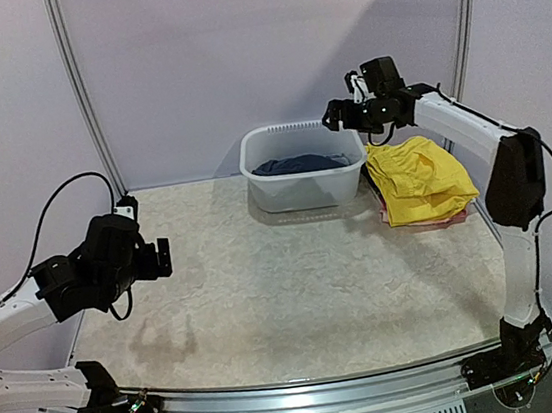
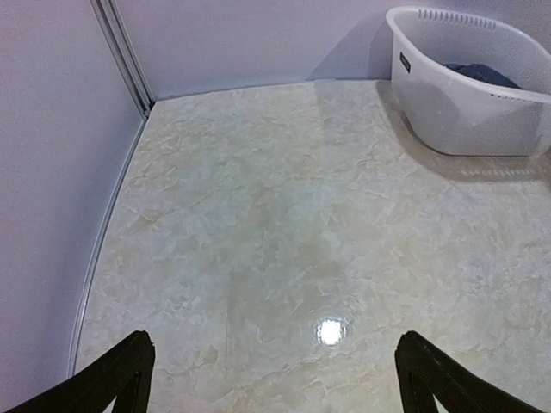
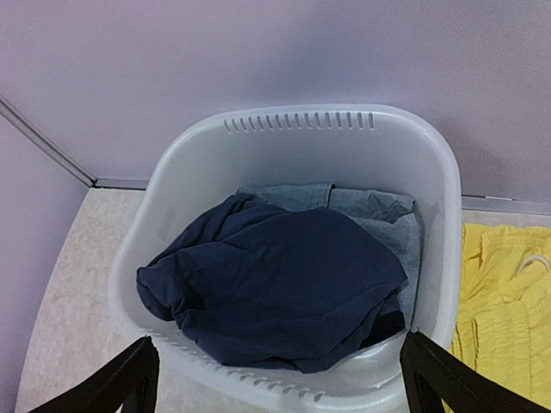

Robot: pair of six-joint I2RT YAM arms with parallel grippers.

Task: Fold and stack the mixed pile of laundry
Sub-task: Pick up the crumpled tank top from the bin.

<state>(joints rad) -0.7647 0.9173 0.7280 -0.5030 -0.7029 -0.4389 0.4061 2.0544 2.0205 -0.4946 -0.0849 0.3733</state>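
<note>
A crumpled navy garment (image 3: pixel 275 284) lies in the white basin (image 3: pixel 301 129) on top of a grey one (image 3: pixel 379 211); the navy garment (image 1: pixel 299 163) also shows in the top view. A folded yellow garment (image 1: pixel 419 179) rests right of the basin (image 1: pixel 305 195) over a reddish one (image 1: pixel 418 217). My right gripper (image 3: pixel 277 379) hovers open above the basin's near rim, holding nothing. Over the left side of the table, my left gripper (image 2: pixel 275 379) is open and empty above the bare surface.
The marbled tabletop (image 1: pixel 296 285) stretches between the arms. Purple walls (image 1: pixel 238 60) close in the back and sides, with a metal post (image 1: pixel 80 89) at the back left corner. The basin (image 2: pixel 482 95) stands at the far right of the left wrist view.
</note>
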